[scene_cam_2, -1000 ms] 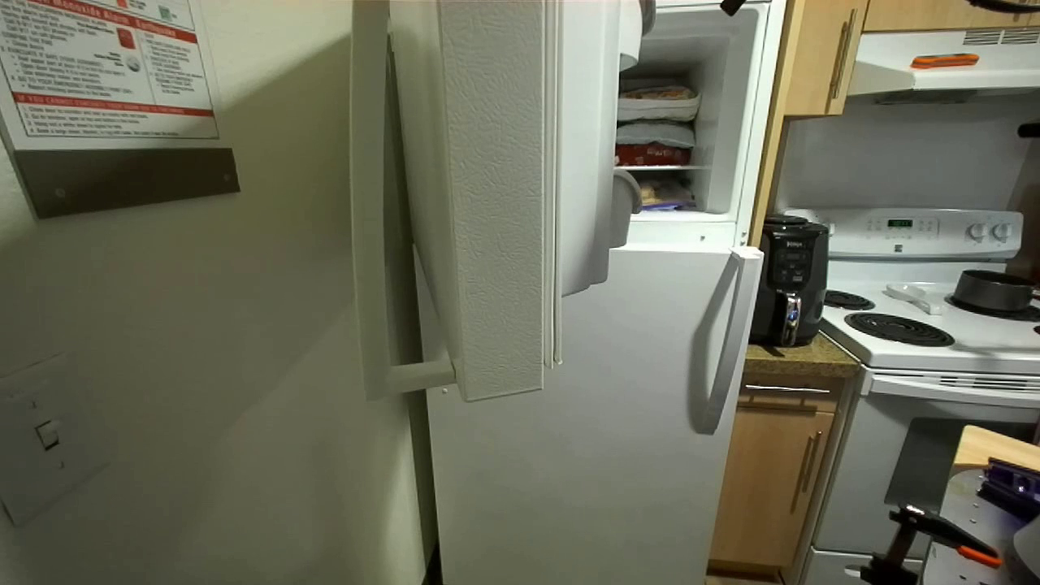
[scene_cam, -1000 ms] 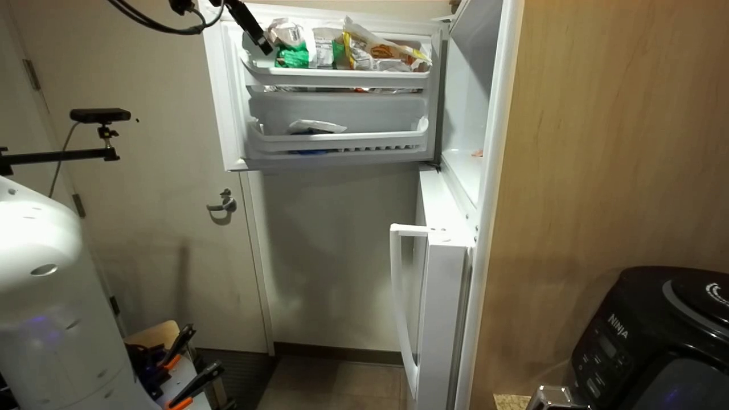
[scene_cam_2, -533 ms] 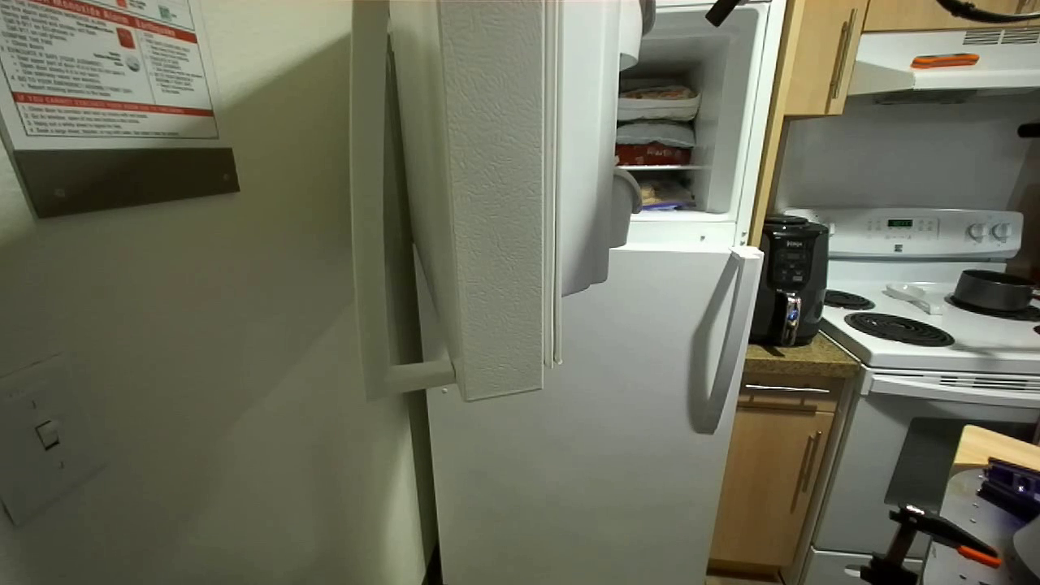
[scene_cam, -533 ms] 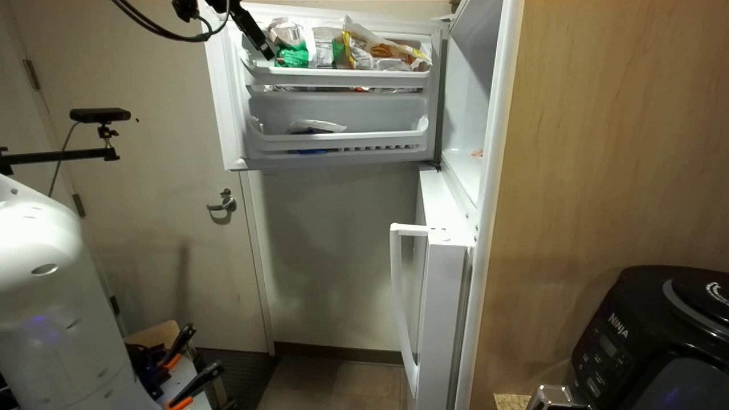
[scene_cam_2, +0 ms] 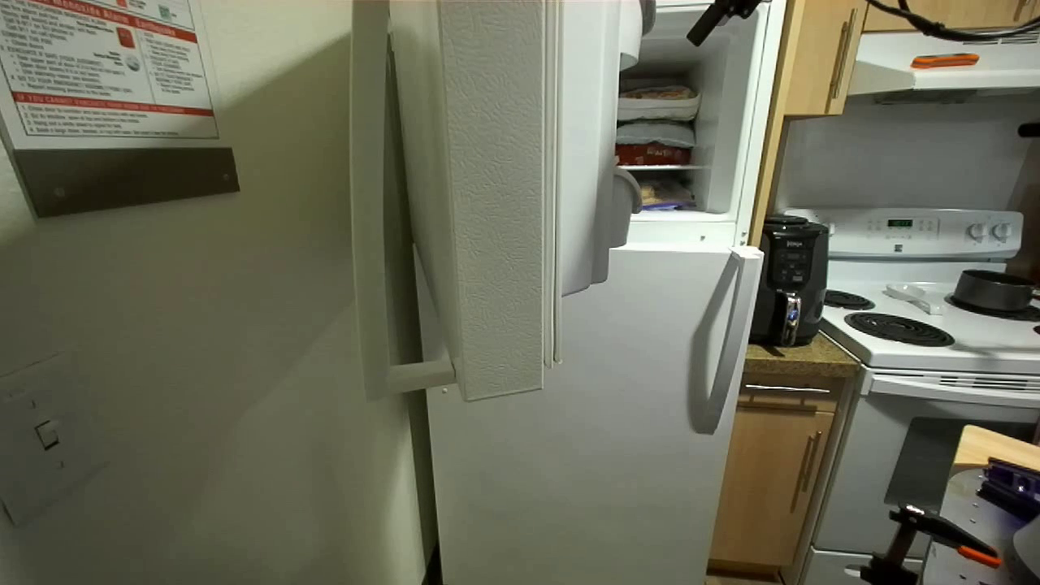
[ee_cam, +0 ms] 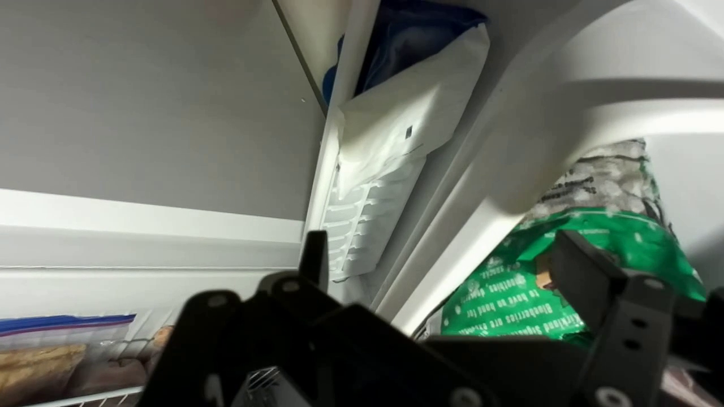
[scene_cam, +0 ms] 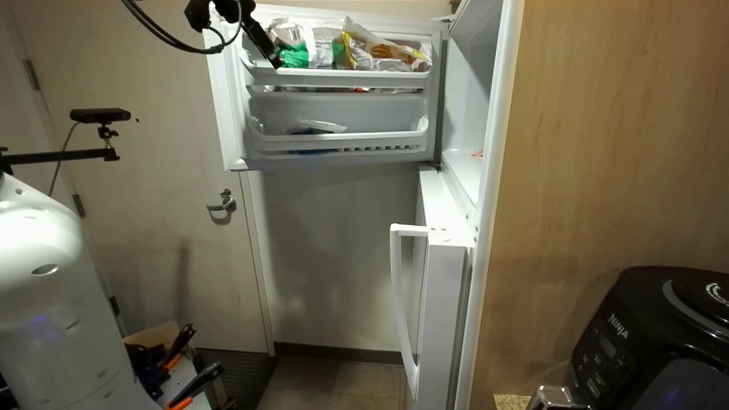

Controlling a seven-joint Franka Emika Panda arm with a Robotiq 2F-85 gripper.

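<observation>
Pincer (ee_cam: 441, 246): You have its fingers wide apart, clamped on nothing; in the wrist view, the gap spans the rim of the upper door bin (ee_cam: 452, 268).
Blueberry bag (ee_cam: 498, 299): You see this green Kirkland Signature bag standing inside that bin, partly behind one finger (ee_cam: 582, 271); you cannot tell whether the two touch.
Bin rim: It crosses the front of the bag, presumably as a guard against tipping out.
Yellow-edged packet (scene_cam: 387, 54): It leans in the same bin; the rim probably braces its foot for you.
White packet (ee_cam: 390, 130): You find it slumped in the lower door bin (scene_cam: 342, 141); limp film like this likely cannot stand alone.
Freezer door (scene_cam_2: 496, 203): It stands open in both exterior views, which gives you access to both bins.
Freezer shelf (scene_cam_2: 666, 167): It carries bagged goods (scene_cam_2: 656, 134), stacked flat, likely to save height.
Refrigerator door (scene_cam_2: 585, 422): It is shut, separate from the freezer door above.
Air fryer (scene_cam_2: 788, 280): This Ninja unit rests on the tabletop (scene_cam_2: 800, 357), apparently out of the freezer door's swing.
Saucepan (scene_cam_2: 995, 291): It sits on a coil burner of the range (scene_cam_2: 991, 349), a level seat for it.
</observation>
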